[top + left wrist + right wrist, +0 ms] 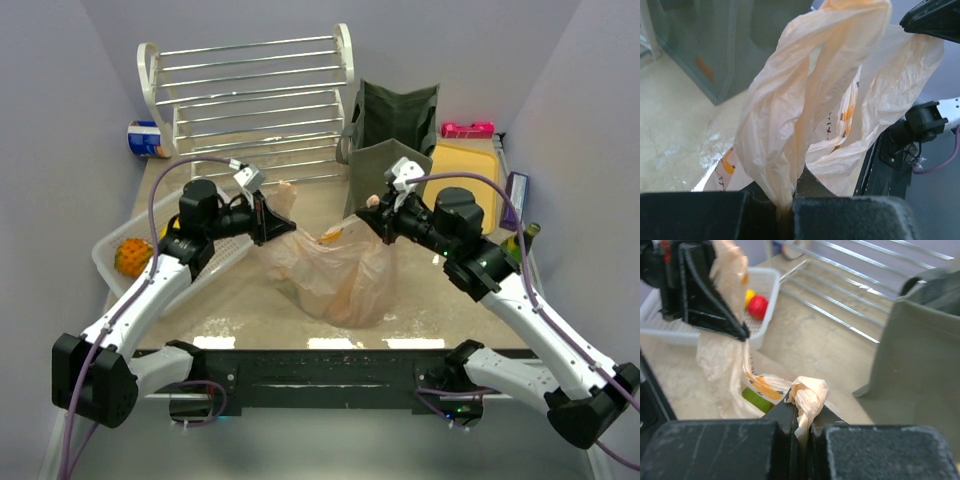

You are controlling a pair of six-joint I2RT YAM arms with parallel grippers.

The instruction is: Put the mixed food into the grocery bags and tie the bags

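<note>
The thin peach plastic grocery bag (pixel 335 272) sags on the table between both arms, and something green (pixel 756 399) shows inside it. My left gripper (pixel 268 218) is shut on one twisted handle (pixel 805 100) and holds it up; the jaws (pixel 790 200) pinch the plastic. On the other side, my right gripper (pixel 375 222) is shut on the other handle (pixel 810 392), bunched between its jaws (pixel 805 427). Behind the bag stands the dark olive-green tote (pixel 395 130), upright and open. A red fruit (pixel 758 306), a yellow fruit (pixel 749 296) and an orange fruit (pixel 133 257) lie in the white tray (pixel 105 262).
A white wire rack (pixel 255 95) stands at the back with a blue can (pixel 147 139) to its left. On the right are a yellow board (pixel 465 170), a pink item (pixel 467 129), a purple box (pixel 516 200) and a green bottle (pixel 520 243).
</note>
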